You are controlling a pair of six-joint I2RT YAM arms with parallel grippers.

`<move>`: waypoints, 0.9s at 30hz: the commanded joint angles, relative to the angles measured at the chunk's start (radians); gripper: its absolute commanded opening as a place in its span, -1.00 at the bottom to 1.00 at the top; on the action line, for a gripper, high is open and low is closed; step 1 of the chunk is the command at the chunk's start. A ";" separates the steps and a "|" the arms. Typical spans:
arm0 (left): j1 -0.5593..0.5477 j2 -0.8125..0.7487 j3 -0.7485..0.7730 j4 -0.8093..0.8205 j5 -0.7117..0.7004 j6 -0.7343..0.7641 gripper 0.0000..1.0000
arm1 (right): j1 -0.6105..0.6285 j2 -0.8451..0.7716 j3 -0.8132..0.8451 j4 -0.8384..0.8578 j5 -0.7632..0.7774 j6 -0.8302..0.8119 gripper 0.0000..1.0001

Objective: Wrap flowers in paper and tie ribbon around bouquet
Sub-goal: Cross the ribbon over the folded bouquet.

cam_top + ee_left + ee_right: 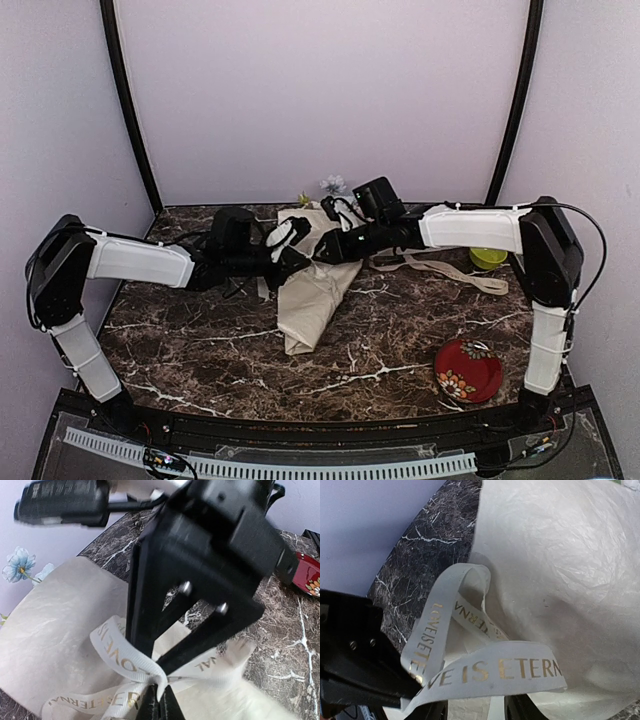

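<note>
The bouquet (312, 290) lies across the middle of the table (200, 350). Its narrow tail points near and its wide mouth points far, where the flowers (333, 185) peep out against the back wall. Lying flat keeps the paper (560, 570) rolled under its own weight, so neither arm has to hold the cone shut.

The ribbon (490, 672) crosses the upper part of the cone in a raised loop. Its gold lettering faces up, and its long free end trails off to the right over the table.

The left gripper (160, 707) comes in from the left and is clamped tight on the ribbon where the strands cross, probably to pin the crossing so the loop keeps its shape. The right gripper (475, 712) reaches in from the right, just above that point. Its jaws stand partly apart with the ribbon lying across them, and nothing is pinched between them. That looks like a change of grip, perhaps to catch another part of the ribbon. No finished knot can be seen, so the tie looks unfinished.

Further right, a green round thing (488, 257) sits by the ribbon's tail. A red plate (468, 370) lies near right, well apart from the work.
</note>
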 commanded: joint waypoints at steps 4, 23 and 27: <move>0.006 0.011 -0.001 0.002 -0.015 -0.014 -1.00 | -0.057 -0.112 -0.066 -0.062 -0.027 -0.062 -0.42; 0.007 0.023 0.004 0.002 0.009 -0.021 -1.00 | -0.069 -0.002 -0.063 -0.022 0.056 -0.138 -0.62; 0.007 0.017 0.001 -0.002 0.009 -0.017 -1.00 | -0.077 -0.012 -0.081 -0.002 0.061 -0.132 -1.00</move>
